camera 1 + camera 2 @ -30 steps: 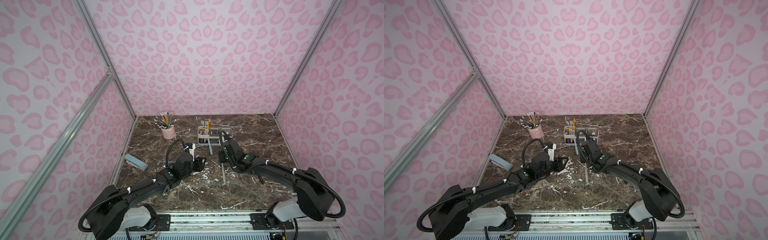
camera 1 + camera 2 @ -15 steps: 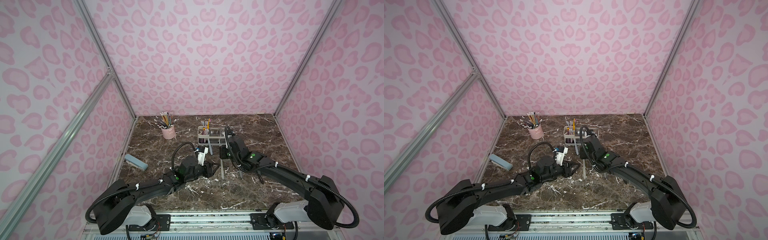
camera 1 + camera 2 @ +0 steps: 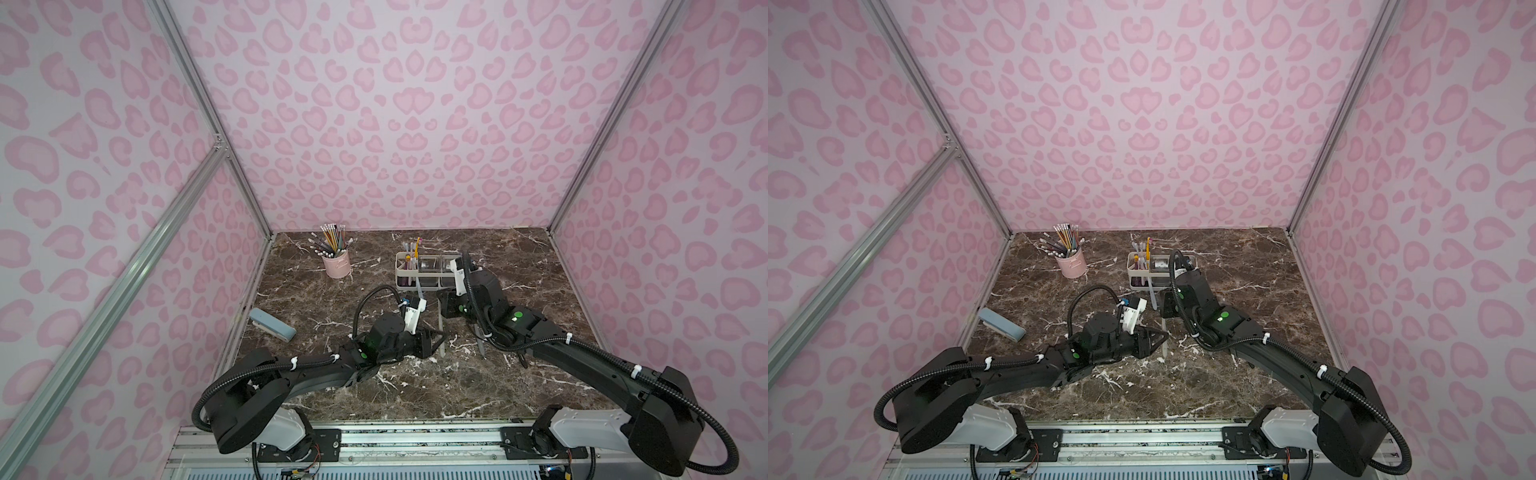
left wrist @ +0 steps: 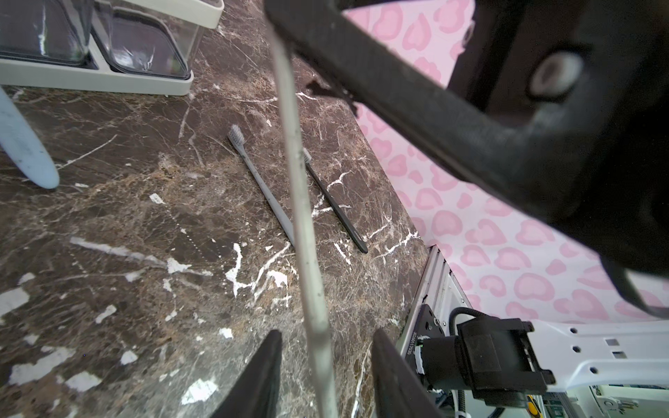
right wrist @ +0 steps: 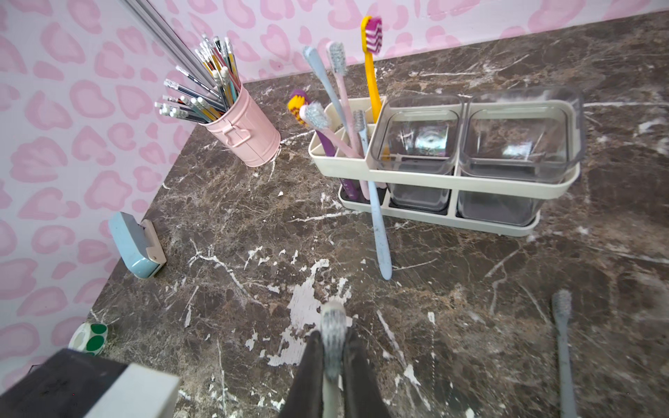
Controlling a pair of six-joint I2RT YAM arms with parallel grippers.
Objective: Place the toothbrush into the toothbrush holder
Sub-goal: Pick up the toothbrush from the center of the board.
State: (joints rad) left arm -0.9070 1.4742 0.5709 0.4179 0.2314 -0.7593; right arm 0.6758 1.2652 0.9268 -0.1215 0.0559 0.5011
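My right gripper point(image 5: 333, 347) is shut on a grey-white toothbrush point(image 5: 333, 325) just below its bristle head, holding it off the marble. The handle point(image 4: 300, 202) runs down between the fingers point(image 4: 268, 362) of my left gripper point(image 4: 325, 347), which stands open with a gap on each side of it. In both top views the two grippers point(image 3: 438, 343) point(image 3: 444, 305) meet mid-table around the brush point(image 3: 1165, 336). The white toothbrush holder point(image 5: 445, 177) point(image 3: 401, 270) stands just beyond, with several brushes in its slot end and two clear cups.
A light blue toothbrush point(image 5: 378, 224) leans against the holder's front. A grey brush point(image 4: 260, 184) and a black brush point(image 4: 336, 210) lie on the marble to the right. A pink pencil cup point(image 3: 336, 264) stands at back left, a blue-grey case point(image 3: 272, 324) by the left wall.
My left gripper has moved right to the toothbrush and its jaws have narrowed around the handle. The right gripper has raised the brush and shifted slightly toward the holder.
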